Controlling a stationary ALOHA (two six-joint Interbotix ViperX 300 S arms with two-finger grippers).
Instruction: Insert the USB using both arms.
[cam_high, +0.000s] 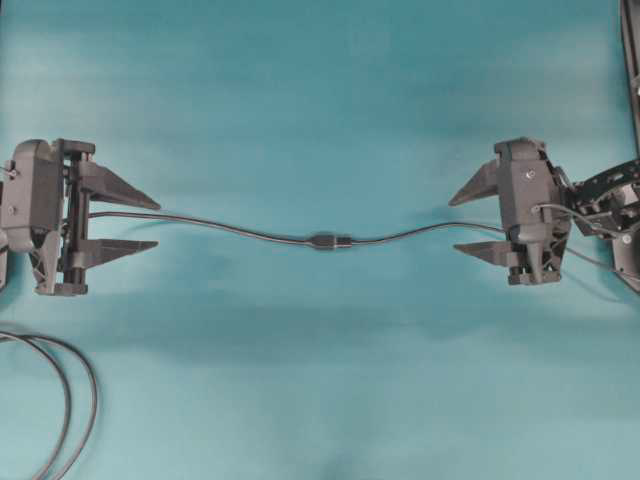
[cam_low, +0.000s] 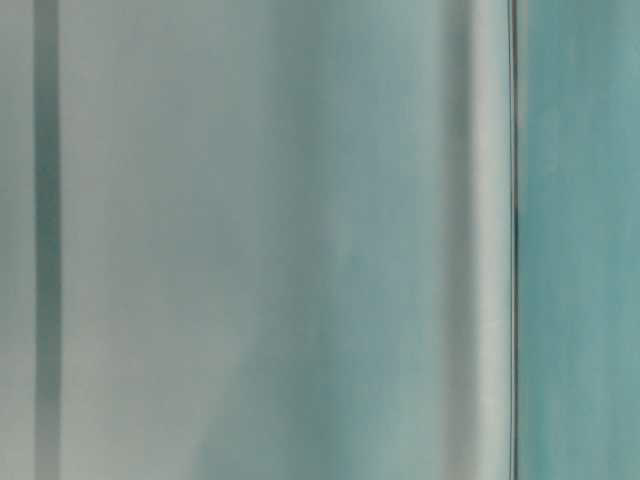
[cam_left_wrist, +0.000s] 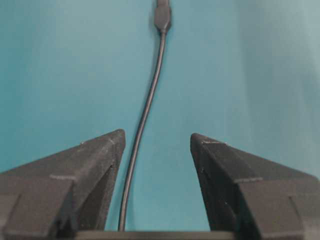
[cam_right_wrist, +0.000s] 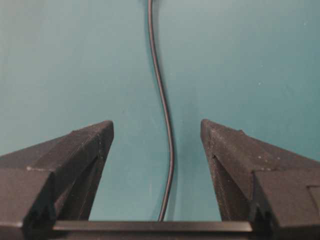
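Note:
The USB (cam_high: 330, 241) lies at mid-table, pressed end to end against the other cable's dark socket as one short dark piece. No silvery tip shows, and I cannot tell which half is which. The left wrist view has this joint (cam_left_wrist: 162, 17) at its top edge. Thin dark cables run from it to either side. My left gripper (cam_high: 158, 225) stands open on the left, the cable (cam_left_wrist: 145, 110) passing loose between its jaws (cam_left_wrist: 157, 134). On the right, my right gripper (cam_high: 452, 226) is open too. Its cable (cam_right_wrist: 162, 100) runs untouched between the jaws (cam_right_wrist: 156, 122).
A looped double cable (cam_high: 70, 400) lies at the lower left corner of the teal table (cam_high: 320, 100). A black frame (cam_high: 630, 60) runs down the right edge. The table-level view shows only blurred teal and grey surfaces.

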